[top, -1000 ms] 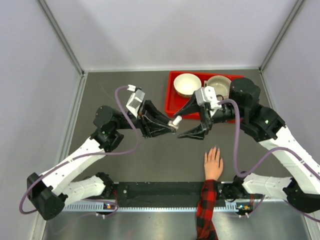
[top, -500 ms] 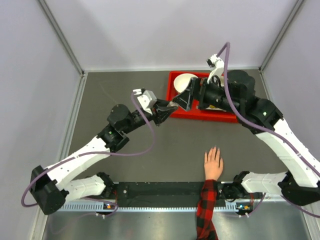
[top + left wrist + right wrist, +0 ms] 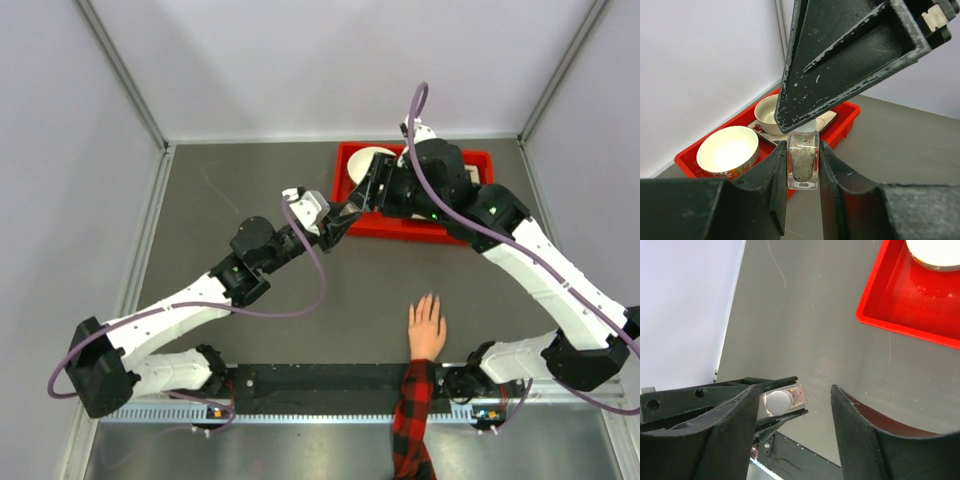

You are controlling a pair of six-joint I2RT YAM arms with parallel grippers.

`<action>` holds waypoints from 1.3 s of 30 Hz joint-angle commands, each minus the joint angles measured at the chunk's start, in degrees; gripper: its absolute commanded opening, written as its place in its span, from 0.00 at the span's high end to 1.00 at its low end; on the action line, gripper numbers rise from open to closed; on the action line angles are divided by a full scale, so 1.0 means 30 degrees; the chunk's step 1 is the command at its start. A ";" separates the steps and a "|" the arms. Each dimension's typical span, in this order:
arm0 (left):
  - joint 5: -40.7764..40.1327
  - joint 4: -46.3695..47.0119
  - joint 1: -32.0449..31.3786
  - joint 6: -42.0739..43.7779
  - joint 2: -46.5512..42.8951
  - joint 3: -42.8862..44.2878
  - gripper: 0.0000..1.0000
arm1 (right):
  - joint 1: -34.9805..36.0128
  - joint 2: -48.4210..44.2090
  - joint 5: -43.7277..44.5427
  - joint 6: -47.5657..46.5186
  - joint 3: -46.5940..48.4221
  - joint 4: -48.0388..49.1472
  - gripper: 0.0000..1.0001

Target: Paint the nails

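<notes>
A human hand [image 3: 427, 328] in a red-and-black plaid sleeve [image 3: 412, 420] lies flat near the table's front edge. Its nails [image 3: 429, 298] point away and are too small to make out. My left gripper [image 3: 338, 219] [image 3: 803, 150] is shut on a small clear bottle [image 3: 803, 161] [image 3: 790, 399] of speckled polish with a white cap [image 3: 777, 401], held above the left end of the red tray. My right gripper [image 3: 362, 197] [image 3: 795, 415] hangs just above it, open, its jaws standing either side of the cap without touching. One right finger [image 3: 850, 55] fills the upper left wrist view.
A red tray [image 3: 405, 230] [image 3: 847, 117] [image 3: 890, 310] sits at the back right with two bowls [image 3: 728, 150] [image 3: 771, 114] in it, largely hidden by my right arm from above. Grey walls close in the back and both sides. A black rail [image 3: 320, 380] runs along the front.
Both grippers moved away from the hand toward the tray. The right arm sank and swung over the tray, its jaws opening wide and then narrowing above the bottle. The left kept its grip.
</notes>
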 commanded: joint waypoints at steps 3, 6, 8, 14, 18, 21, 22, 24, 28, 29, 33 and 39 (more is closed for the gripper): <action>-0.0222 0.1622 -0.0068 0.0046 0.0315 0.0175 1.00 | 0.0283 -0.0559 0.0574 0.0923 0.0464 0.0623 0.50; -0.0135 0.1621 -0.0068 -0.0041 0.0404 0.0204 1.00 | 0.0283 -0.0647 0.0545 0.0866 0.0287 0.0888 0.50; -0.0047 0.1622 -0.0068 -0.0071 0.0433 0.0175 1.00 | 0.0283 -0.0560 0.0632 0.0749 0.0374 0.0859 0.51; -0.0134 0.1358 -0.0068 -0.0188 0.0315 0.0263 1.00 | 0.0283 -0.0530 0.0458 0.0719 0.0463 0.0537 0.67; 0.0041 0.1183 -0.0068 -0.0363 0.0316 0.0467 1.00 | 0.0312 -0.0560 0.0193 0.0778 0.0404 0.0508 0.85; 0.0217 0.0891 -0.0039 -0.0977 0.0316 0.0702 1.00 | 0.0283 -0.0822 -0.0245 -0.0241 0.0463 0.0594 1.00; 0.0188 0.0802 -0.0039 -0.1791 0.0229 0.0790 1.00 | 0.0283 -0.0968 -0.0333 -0.0596 0.0347 0.0740 1.00; 0.0565 0.0772 0.0048 -0.2499 0.0024 0.0791 1.00 | 0.0283 -0.1522 -0.1004 -0.2576 -0.0092 0.1558 1.00; 0.2732 0.0684 0.0430 -0.4897 -0.0738 0.0819 1.00 | 0.0283 -0.3016 -0.7452 -0.9459 -0.2106 0.4310 1.00; 0.3172 0.0655 0.0488 -0.5282 -0.0884 0.0878 1.00 | 0.0283 -0.3485 -0.9193 -1.2174 -0.2724 0.5621 1.00; 0.5136 0.0713 0.0547 -0.6777 -0.1732 0.0879 1.00 | 0.0283 -0.5624 -1.8119 -1.9540 -0.4221 0.5722 1.00; 0.6309 0.1180 0.0577 -0.8214 -0.2378 0.0849 1.00 | -0.0508 -0.2618 -2.5991 -2.5757 -0.0134 -0.1014 1.00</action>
